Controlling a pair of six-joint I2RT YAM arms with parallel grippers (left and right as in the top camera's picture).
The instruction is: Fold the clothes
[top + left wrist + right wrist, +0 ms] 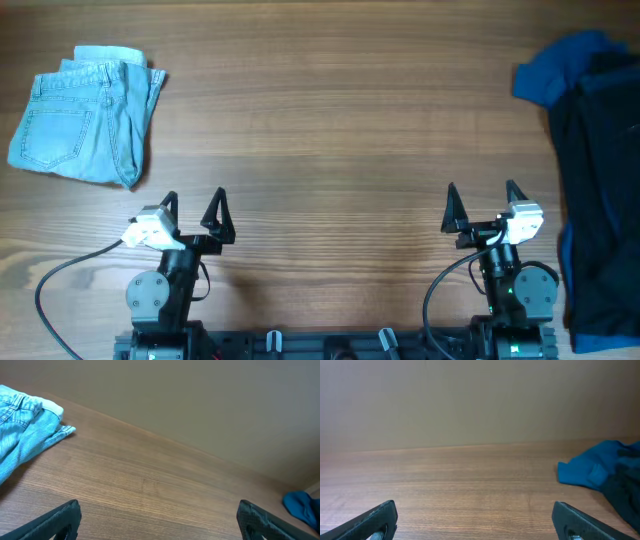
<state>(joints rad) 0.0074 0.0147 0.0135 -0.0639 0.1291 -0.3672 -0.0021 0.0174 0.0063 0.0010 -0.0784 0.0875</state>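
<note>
While both arms sit drawn back at the near edge of the wooden table point(330, 130), the left gripper point(193, 196) has its two fingers spread wide with nothing between them, and the right gripper point(481, 188) stands just as wide and just as empty. Beside the right arm, a heap of dark garments point(600, 200) runs along the table's right edge from the near side toward the far side, partly cut off by the overhead view. At its far end a royal-blue garment point(555, 72) lies crumpled, touching the dark cloth. Well apart from these, near the far left corner, light-blue denim shorts point(85, 125) lie folded, clear of both grippers
</note>
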